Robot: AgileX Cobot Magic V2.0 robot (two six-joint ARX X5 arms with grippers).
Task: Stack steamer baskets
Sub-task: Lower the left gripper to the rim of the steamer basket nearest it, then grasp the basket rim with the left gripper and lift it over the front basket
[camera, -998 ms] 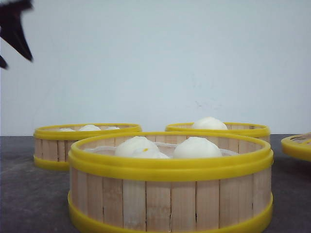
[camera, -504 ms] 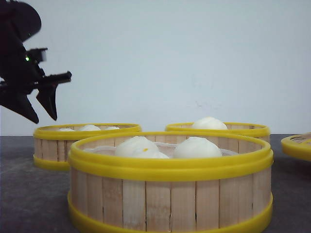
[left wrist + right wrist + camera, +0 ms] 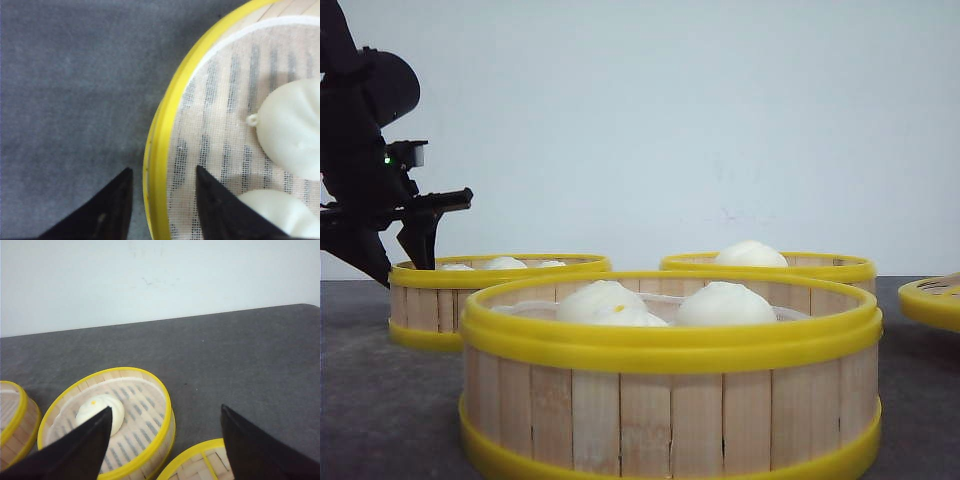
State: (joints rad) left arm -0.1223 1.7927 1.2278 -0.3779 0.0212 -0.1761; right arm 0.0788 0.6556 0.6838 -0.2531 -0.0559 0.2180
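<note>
Nearest basket: a round shallow steamer basket of pale wooden slats with thick yellow plastic rims (image 3: 670, 380) stood nearest the front camera, well apart from both claws, holding white buns (image 3: 720, 303).
Left claw: the black left gripper (image 3: 161, 176) was parted, unclenched, straddling the yellow rim of the far-left slatted basket (image 3: 156, 150), one finger outside, one over its mesh liner.
Right claw: the right gripper (image 3: 165, 427) hung spread wide, holding nothing, short of the far-right basket (image 3: 130, 425) and beside the flat yellow slotted lid (image 3: 205, 460).
Handling: probably light and stiff; smooth plastic may slip, so pinch the rim wall and keep level for the buns.
Writing: none legible.
</note>
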